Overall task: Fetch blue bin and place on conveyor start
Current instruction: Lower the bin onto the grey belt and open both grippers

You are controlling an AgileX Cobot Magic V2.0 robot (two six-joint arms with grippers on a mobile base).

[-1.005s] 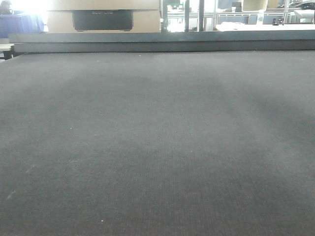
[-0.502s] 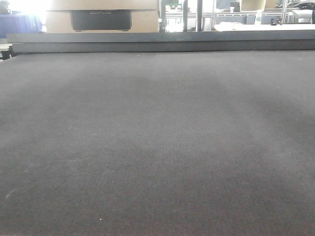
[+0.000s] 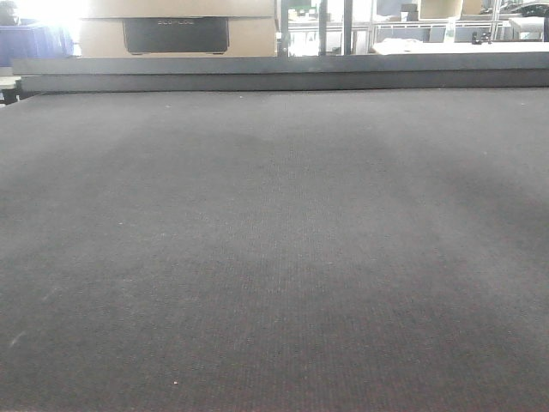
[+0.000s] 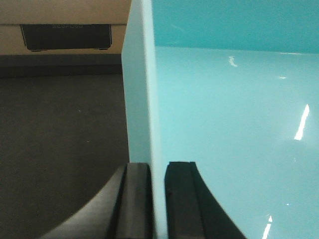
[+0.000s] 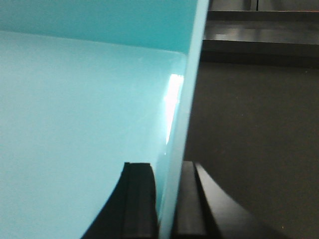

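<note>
Front view: conveyor start [image 3: 274, 257], dark grey felt-like belt, fills nearly the whole frame. A grey rail [image 3: 274, 73] runs along its far edge, with a beige cabinet [image 3: 253, 39] carrying a dark panel behind it and dark blue bins [image 3: 34, 41] far top left. Left wrist view: left gripper [image 4: 155, 168] is clamped on the left side wall of the blue bin [image 4: 224, 129], one black finger [image 4: 137, 199] outside the wall and the other inside, both pressed against it. The pale aqua floor is glossy with light streaks, and the belt [image 4: 60, 129] lies just beside the bin. Right wrist view: right gripper [image 5: 164, 168] pinches the opposite wall the same way, one finger [image 5: 139, 199] inside the tub and one outside, with belt to the right. The bin sits between both grippers over the belt. Whether its base touches the belt, cannot tell from these angles.
</note>
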